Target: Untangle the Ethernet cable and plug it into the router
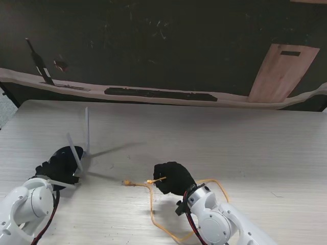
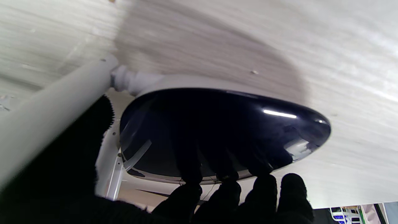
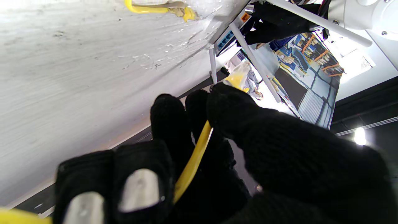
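Lower left of frame: left robot hand (image 1: pixel 60 164) gripping the router (image 2: pixel 217 130). Lower centre: right robot hand (image 1: pixel 172 178) pinching the yellow Ethernet cable (image 1: pixel 153 209) on the worktop (image 1: pixel 204 143).

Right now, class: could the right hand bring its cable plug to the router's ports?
Probably yes. The right hand pinches the yellow cable near its plug; bare table lies between it and the router, steadied by the left hand.

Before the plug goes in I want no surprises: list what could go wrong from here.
1. The right hand pinches the yellow cable behind its plug; the tip may tilt and miss the ports.
2. The left hand rests on the router; a push from the plug might slide it.
3. Slack loops near the right arm could snag.
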